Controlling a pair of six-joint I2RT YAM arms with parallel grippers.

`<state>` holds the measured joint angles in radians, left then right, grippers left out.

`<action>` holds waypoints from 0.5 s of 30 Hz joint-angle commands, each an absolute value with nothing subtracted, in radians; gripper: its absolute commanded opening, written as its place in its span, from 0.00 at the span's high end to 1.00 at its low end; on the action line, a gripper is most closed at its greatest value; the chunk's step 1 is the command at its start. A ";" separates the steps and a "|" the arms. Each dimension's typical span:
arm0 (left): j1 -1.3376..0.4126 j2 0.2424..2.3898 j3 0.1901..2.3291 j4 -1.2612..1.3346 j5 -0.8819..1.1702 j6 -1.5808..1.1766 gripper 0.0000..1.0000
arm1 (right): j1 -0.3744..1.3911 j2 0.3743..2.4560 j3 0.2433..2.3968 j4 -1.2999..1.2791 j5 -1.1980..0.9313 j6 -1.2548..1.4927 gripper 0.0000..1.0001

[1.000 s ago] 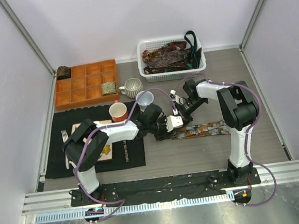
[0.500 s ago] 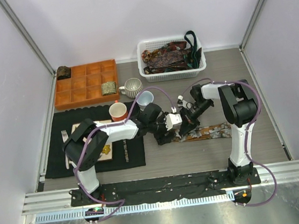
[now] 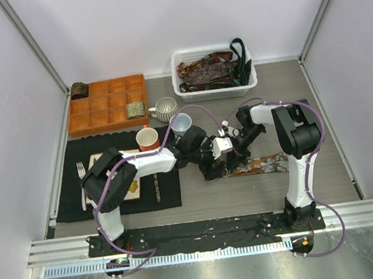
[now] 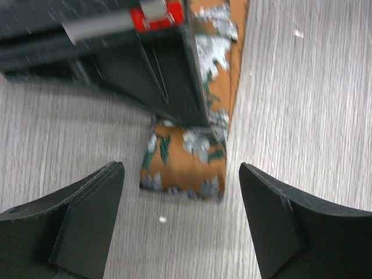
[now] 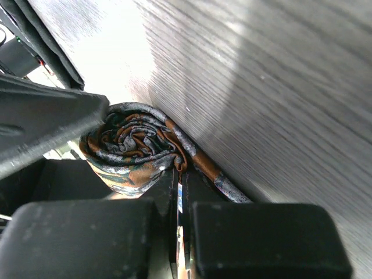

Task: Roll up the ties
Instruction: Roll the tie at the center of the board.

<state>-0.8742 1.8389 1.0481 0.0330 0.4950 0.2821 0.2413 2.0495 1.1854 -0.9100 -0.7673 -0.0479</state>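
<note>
A narrow tie (image 3: 263, 164) patterned in rust, grey and dark green lies on the grey counter (image 3: 247, 196) on the near side of the white basket (image 3: 216, 93), well apart from it. Its long axis runs parallel to the basket's front wall. The end level with the basket's middle is wound into a small, loose coil (image 5: 135, 150). The flat unrolled part points away from the coil and ends just past the basket's right corner. Both arms meet at the coiled end. The right arm (image 3: 290, 128) reaches in from the flat side. The right jaws are pressed together on the strip where it leaves the coil, so the coil sits just beyond their tips. The left arm (image 3: 142, 163) comes from the opposite side. The left jaws are spread wide, their fingers (image 4: 75, 221) either side of the tie's width and touching neither edge. The right arm is nearer, being in contact. Further rolling would likely have to travel along the flat part, away from the left jaws, and the coil looks loose enough to slump if let go.
</note>
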 commanded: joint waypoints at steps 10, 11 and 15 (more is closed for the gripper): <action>-0.871 1.888 1.023 0.075 0.443 0.331 0.51 | 0.278 2.164 1.308 -0.733 -0.606 -0.087 0.99; -0.867 1.884 1.016 0.075 0.445 0.333 0.59 | 0.278 2.146 1.310 -0.748 -0.617 -0.092 0.99; -0.861 1.870 0.993 0.055 0.440 0.348 0.77 | 0.249 2.065 1.313 -0.851 -0.688 -0.107 0.82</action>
